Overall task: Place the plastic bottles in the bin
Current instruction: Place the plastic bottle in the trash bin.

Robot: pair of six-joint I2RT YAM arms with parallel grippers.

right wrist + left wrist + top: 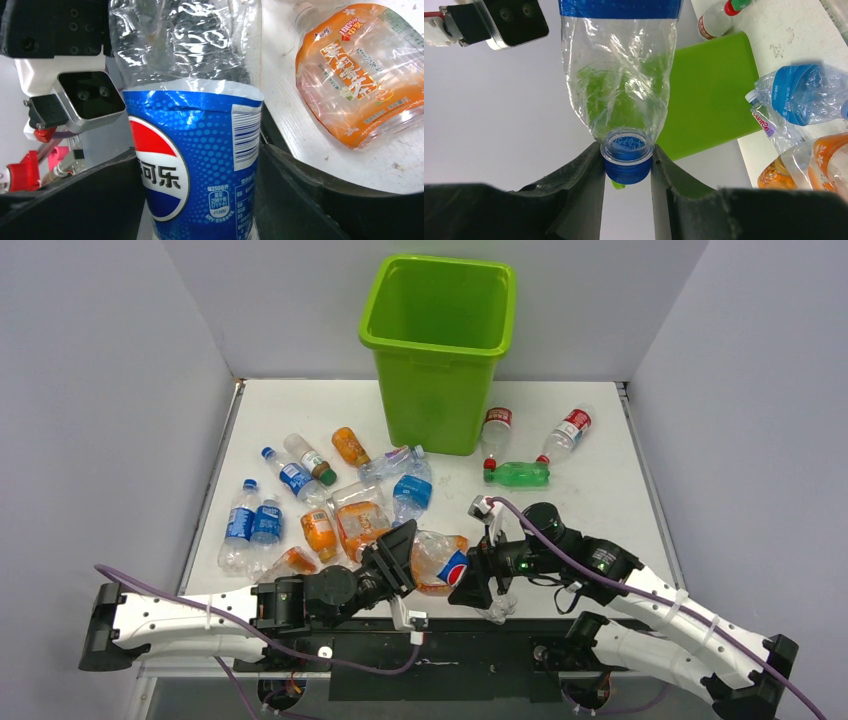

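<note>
Both arms reach in high from the near edge and meet at front centre of the table.

Left gripper lies near horizontal and points to 3 o'clock. It's clamped on the blue cap of the crushed Pepsi bottle. The left wrist view shows the cap pinched between both fingers.

Right gripper comes in from 4 o'clock and points to 9. Its jaws are wide, with the bottle's labelled body between them and a finger against each side. The bottle spans the two grippers, cap end left, label end right. It's lifted off the table.

Bin stands upright at 12 o'clock from the held bottle, at the far side of the table, well apart.

- **11 o'clock:** on the way to the bin, a crushed orange-label bottle lies just beside the left gripper. A blue-label bottle lies beyond it.
- **9–10 o'clock:** the rest of the loose pile is here, with two blue-label bottles side by side at its left edge.
- **1 o'clock:** a green bottle lies on its side. Two clear red-label bottles lie beyond it, one touching the bin's wall.
</note>
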